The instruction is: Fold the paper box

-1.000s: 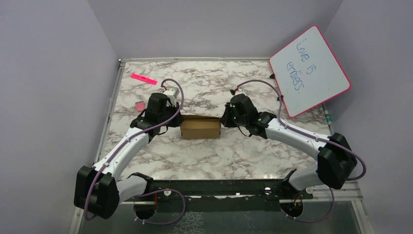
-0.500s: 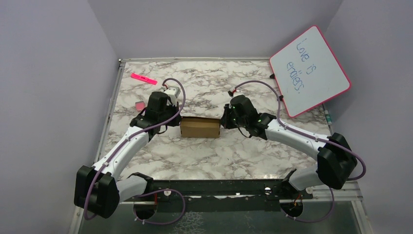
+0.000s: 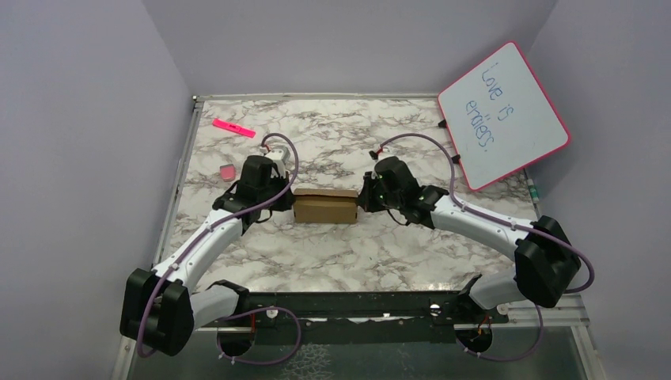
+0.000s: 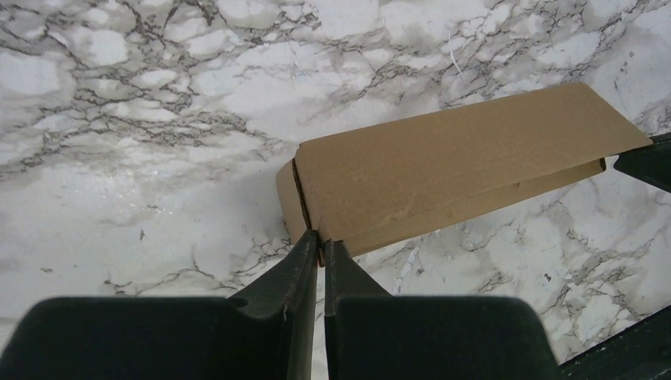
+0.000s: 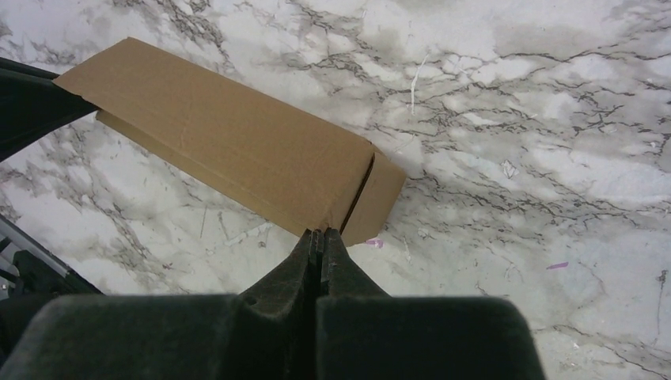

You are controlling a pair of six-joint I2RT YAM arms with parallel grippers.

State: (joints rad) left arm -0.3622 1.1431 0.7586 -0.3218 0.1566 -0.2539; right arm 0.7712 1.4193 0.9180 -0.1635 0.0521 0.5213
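box place: the paper box (image 3: 325,207) lay on the marble surface (image 3: 332,253), between both arms.
long axis: left to right, one short end toward each arm.
left pincer (image 4: 322,241): fingers together, tips touching the left end.
right pincer (image 5: 320,233): fingers together, tips at the right end.
nearer arm: neither.

Paper box (image 3: 324,207) between left gripper (image 3: 289,207) and right gripper (image 3: 362,203).
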